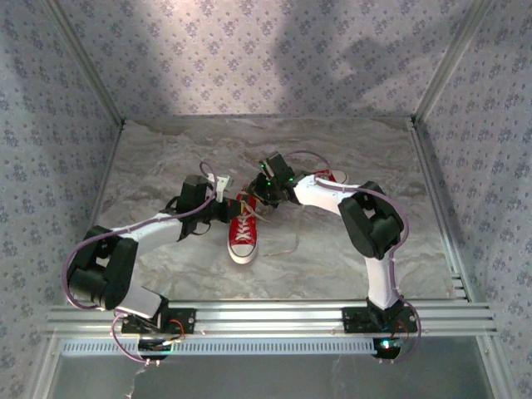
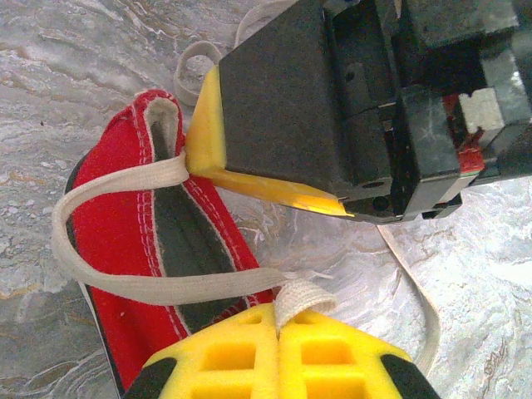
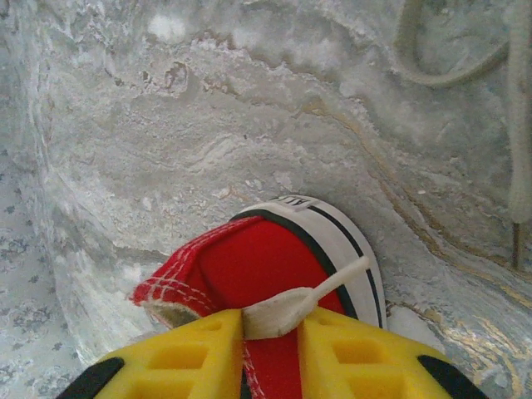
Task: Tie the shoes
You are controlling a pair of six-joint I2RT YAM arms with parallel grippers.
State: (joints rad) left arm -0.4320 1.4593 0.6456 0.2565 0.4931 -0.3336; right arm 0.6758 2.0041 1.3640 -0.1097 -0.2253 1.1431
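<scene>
Left wrist view: your left pincer (image 2: 280,322) clenches the lace and your right pincer (image 3: 270,322) is closing on it (image 2: 125,287), with a loop above the heel opening of the shoe (image 2: 108,224), probably for knotting; that shoe lies on the tabletop (image 1: 349,150) between both pincers.

Desk (image 1: 158,166) — grey-white marbled top, wrinkled-looking, with patterned walls on three sides. Red shoe (image 1: 243,236) sits near the middle on its sole, white toe cap toward the near edge. Second shoe (image 1: 331,176) sits further back and to the right, mostly hidden, a red-and-white bit visible. Loose lace (image 1: 293,243) trails across the bare top just right of the first shoe. In the right wrist view a lace loop (image 3: 449,75) lies flat on the marble, apart from the heel — can't tell whose it is. Metal rail (image 1: 266,316) runs along the near edge.
</scene>
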